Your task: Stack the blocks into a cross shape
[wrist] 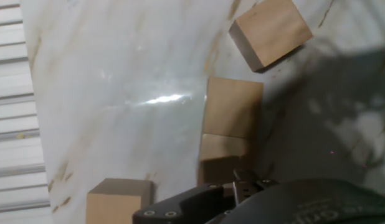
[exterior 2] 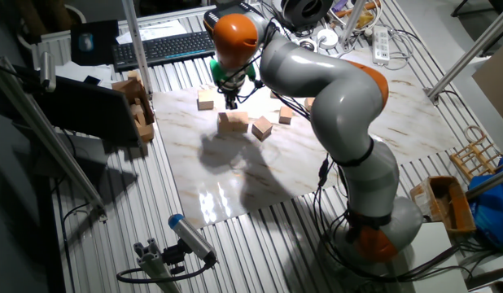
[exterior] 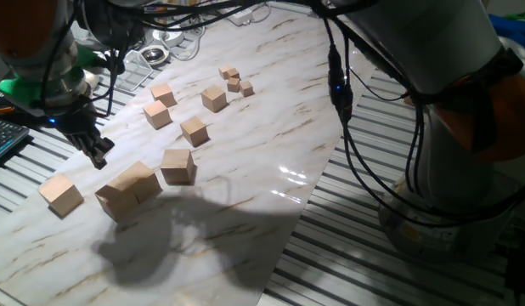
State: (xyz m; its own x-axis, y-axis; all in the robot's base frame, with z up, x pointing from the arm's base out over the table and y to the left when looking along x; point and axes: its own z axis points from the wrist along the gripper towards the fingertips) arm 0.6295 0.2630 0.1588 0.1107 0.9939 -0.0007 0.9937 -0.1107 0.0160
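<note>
Four large tan blocks lie flat on the marble sheet (exterior: 245, 170), none stacked. Two touch side by side (exterior: 118, 197) (exterior: 142, 181), and the hand view shows the same pair end to end (wrist: 233, 106) (wrist: 225, 155). One block (exterior: 177, 166) lies just right of the pair, also in the hand view (wrist: 269, 31). Another lone block (exterior: 60, 194) lies to the left, also in the hand view (wrist: 118, 199). My gripper (exterior: 98, 153) hangs above the sheet, up-left of the pair. Its fingers are shut and hold nothing. The other fixed view has my gripper (exterior 2: 230, 102) over the pair (exterior 2: 234, 123).
Several medium wooden cubes (exterior: 194, 131) (exterior: 158, 114) (exterior: 214, 100) lie farther back on the sheet. A cluster of tiny cubes (exterior: 234, 82) sits behind them. Cables (exterior: 339, 85) hang from the arm. A keyboard (exterior 2: 162, 49) and ribbed metal table surround the sheet.
</note>
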